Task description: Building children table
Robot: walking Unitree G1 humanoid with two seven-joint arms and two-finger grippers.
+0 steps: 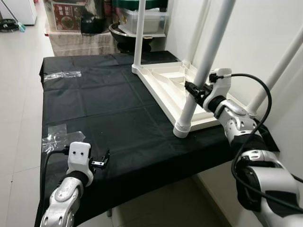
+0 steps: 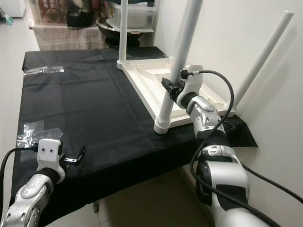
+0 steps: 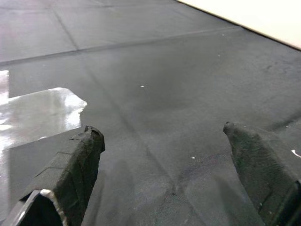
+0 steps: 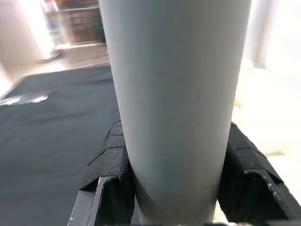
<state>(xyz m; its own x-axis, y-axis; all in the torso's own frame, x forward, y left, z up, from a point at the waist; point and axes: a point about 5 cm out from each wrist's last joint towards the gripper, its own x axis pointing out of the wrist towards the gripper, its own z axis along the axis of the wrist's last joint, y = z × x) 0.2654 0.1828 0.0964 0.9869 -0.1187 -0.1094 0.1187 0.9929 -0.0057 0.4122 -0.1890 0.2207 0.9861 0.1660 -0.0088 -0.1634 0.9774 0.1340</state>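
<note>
Right wrist view shows the right gripper (image 4: pixel 171 188) clamped around the nearest white round plastic leg (image 1: pixel 203 71) of the upside-down white children's table (image 1: pixel 165 87) lying on black cloth (image 1: pixel 94 109). Beside that table's near corner, the left gripper (image 1: pixel 100 161) hovers spread apart. Twisting off-axis could cross-thread or tip the leg; no writing is legible.

The upper ends of the table legs (image 1: pixel 208 61) are cut off by the frame.

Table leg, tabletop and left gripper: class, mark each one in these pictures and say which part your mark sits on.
table leg (image 1: pixel 191 101), left eye view: lower shaft, below the right gripper (image 1: pixel 193 90).
tabletop (image 1: pixel 161 92), left eye view: near rim of the upturned top.
left gripper (image 1: pixel 103 159), left eye view: between its open fingertips.
</note>
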